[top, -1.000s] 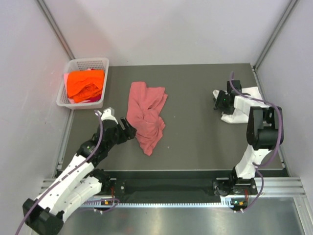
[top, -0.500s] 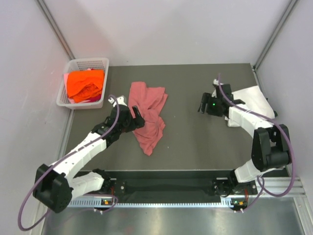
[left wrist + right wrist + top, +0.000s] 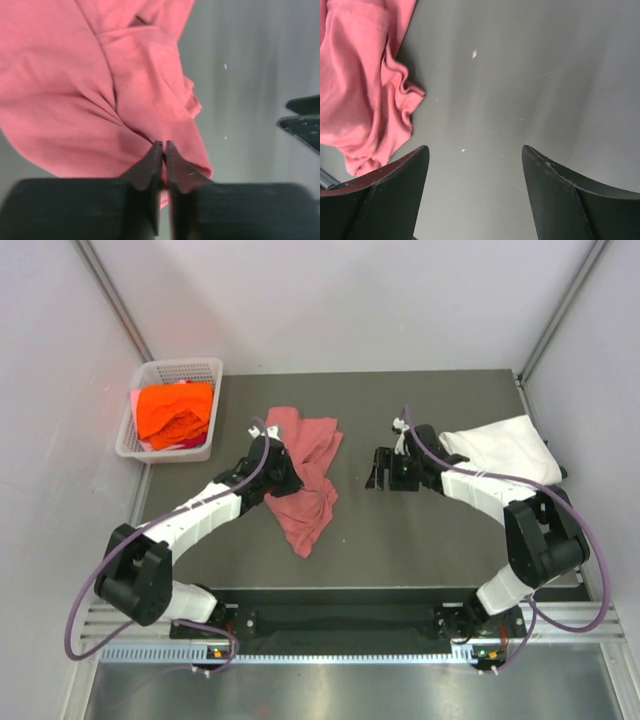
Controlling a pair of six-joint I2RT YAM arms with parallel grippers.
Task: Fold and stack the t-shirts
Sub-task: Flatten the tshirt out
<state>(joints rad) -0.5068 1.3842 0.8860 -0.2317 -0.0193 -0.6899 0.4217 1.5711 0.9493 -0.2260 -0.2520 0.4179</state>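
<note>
1. Now the left claw (image 3: 163,146) has its 2 fingers pressed together, with only a hairline gap between the tips.
2. Those tips sit right at a crease of the pink-red t-shirt (image 3: 75,75). I cannot tell whether any cloth is pinched between them.
3. Seen from the left wrist, the pink-red t-shirt lies crumpled on the dark desk (image 3: 250,60). It spreads ahead of the left claw and off to its left side, with bare desk ahead to its right.
4. The right claw (image 3: 475,150) is spread wide, its 2 fingers well apart with nothing between them. It hangs over bare desk.
5. From the right wrist, the rumpled edge of the pink-red t-shirt lies ahead and to the left of the right claw, apart from both fingers.
6. From above, the 2 claws point toward one another. The left claw is over the middle of the pink-red t-shirt, and the right claw is near that shirt's right edge.
7. The white t-shirt (image 3: 500,440) lies spread on the desk behind the right claw, beside that arm and toward the right wall.
8. The orange t-shirt (image 3: 175,412) is bunched in a white mesh basket (image 3: 170,368), well apart from the left claw at the desk's far left corner.
</note>
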